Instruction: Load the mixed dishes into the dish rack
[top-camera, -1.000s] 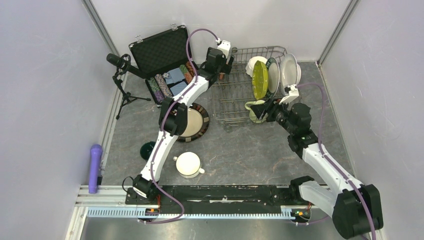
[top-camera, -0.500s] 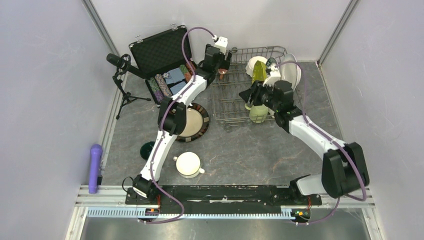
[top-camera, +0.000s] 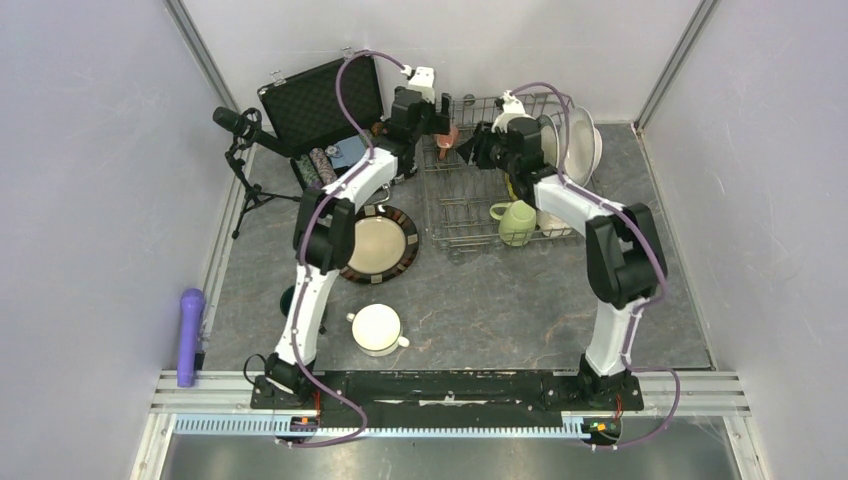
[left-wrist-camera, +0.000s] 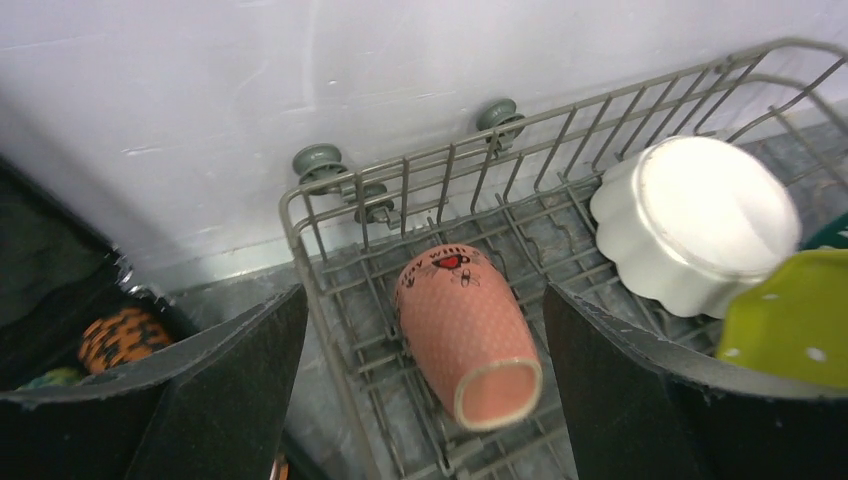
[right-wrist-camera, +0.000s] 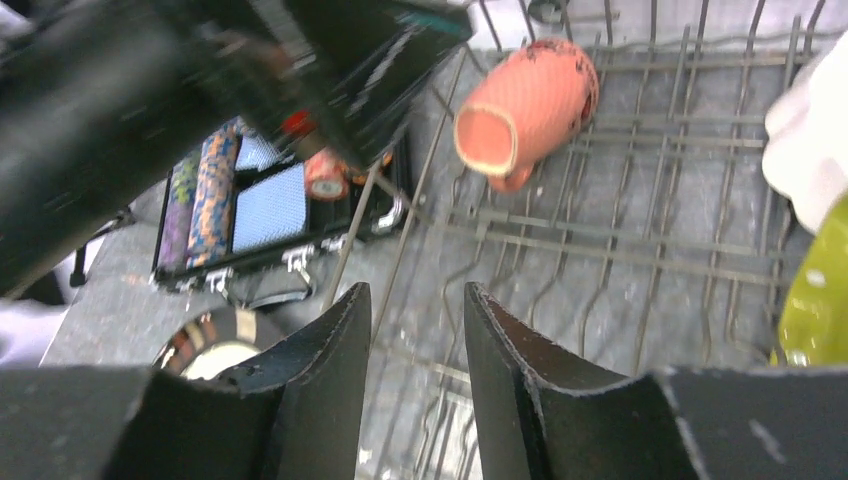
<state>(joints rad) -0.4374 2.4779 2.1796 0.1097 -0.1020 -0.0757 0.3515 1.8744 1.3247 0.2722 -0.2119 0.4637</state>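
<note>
The grey wire dish rack (top-camera: 470, 205) stands at the back. A salmon-pink mug (left-wrist-camera: 465, 335) lies on its side in the rack's back left corner, also in the top view (top-camera: 451, 135) and right wrist view (right-wrist-camera: 530, 95). My left gripper (left-wrist-camera: 425, 400) hangs over it, wide open, with the jaws clear of the mug on both sides. My right gripper (right-wrist-camera: 415, 380) is over the rack floor just right of the mug, jaws a narrow gap apart and empty. A light-green mug (top-camera: 517, 220), a lime-green plate (left-wrist-camera: 800, 310) and white bowls (top-camera: 580, 140) are in the rack.
A brown-rimmed plate (top-camera: 378, 243) and a white handled bowl (top-camera: 378, 328) sit on the table left of the rack. A dark-teal mug (top-camera: 290, 298) is partly behind the left arm. The black case (top-camera: 325, 105) holds poker chips (left-wrist-camera: 125, 335). A microphone tripod (top-camera: 243, 150) and a purple object (top-camera: 190, 335) stand at the left.
My right arm left the light-green mug at the rack's front and swung to the back, close to the left gripper. My left gripper shifted slightly toward the back wall.
</note>
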